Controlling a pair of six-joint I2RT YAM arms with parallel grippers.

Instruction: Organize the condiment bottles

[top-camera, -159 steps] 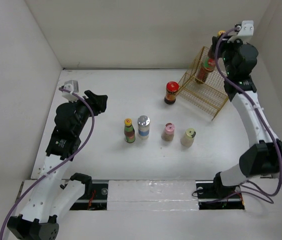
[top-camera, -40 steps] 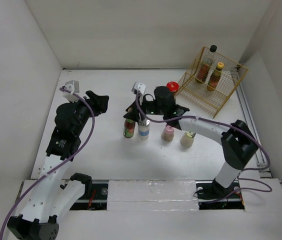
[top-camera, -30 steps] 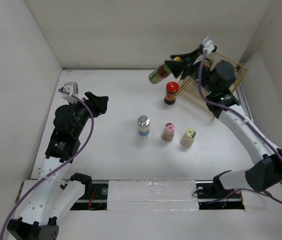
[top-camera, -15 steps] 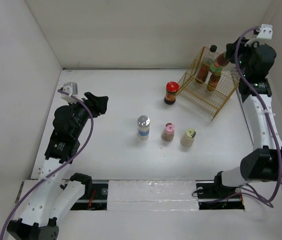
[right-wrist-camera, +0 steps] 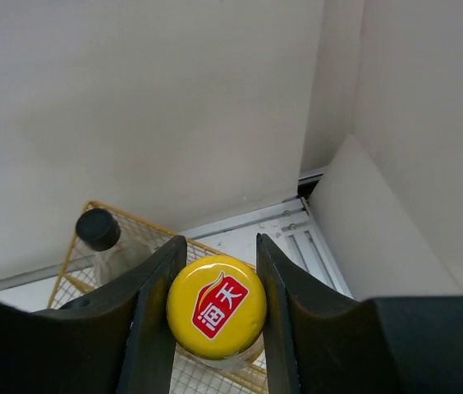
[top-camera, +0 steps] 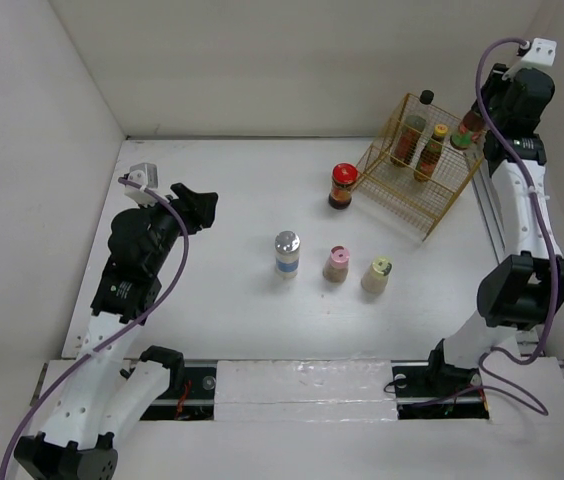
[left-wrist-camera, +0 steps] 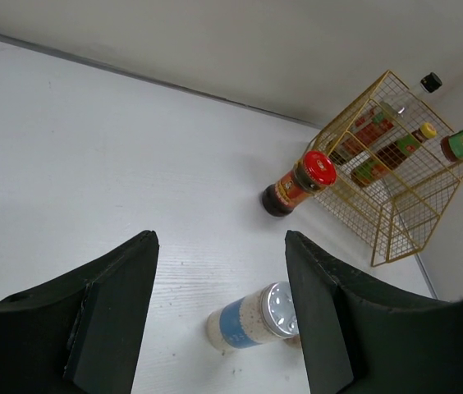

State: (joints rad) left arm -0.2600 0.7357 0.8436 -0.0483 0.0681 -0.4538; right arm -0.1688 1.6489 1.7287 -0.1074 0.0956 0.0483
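Condiment bottles, seven small ones, are split between a basket and the open table. A green-labelled bottle point(top-camera: 465, 130) with a yellow cap hangs in the air over the right end of the yellow wire basket point(top-camera: 407, 195), which stands in the far right corner of the tabletop point(top-camera: 222, 180). The right gripper point(top-camera: 482, 112) pinches this bottle at the neck just under the cap, with one finger point(right-wrist-camera: 156, 305) on each side. Inside the basket a black-capped bottle point(top-camera: 410, 132) and a yellow-capped bottle point(top-camera: 430, 150) stand upright, side by side. A red-capped jar point(top-camera: 342, 186) stands on the table just beside the basket's left end. Near the middle of the tabletop, well apart from the basket, a silver-capped shaker point(top-camera: 287, 253), a pink-capped bottle point(top-camera: 336, 264) and a cream-capped bottle point(top-camera: 376, 274) stand in a row. The left gripper point(left-wrist-camera: 219, 246) hovers over the left side of the tabletop, jaws spread and holding nothing. The bottles look rigid, light and smooth-sided, probably glass or hard plastic, so a grip may slip and a knock could tip the taller ones. The narrow neck below the cap, or the waist of a squat jar, seems the surest place to take hold. The held bottle looks ready to go down into the free space at the basket's right end, provided it clears the wire rim.
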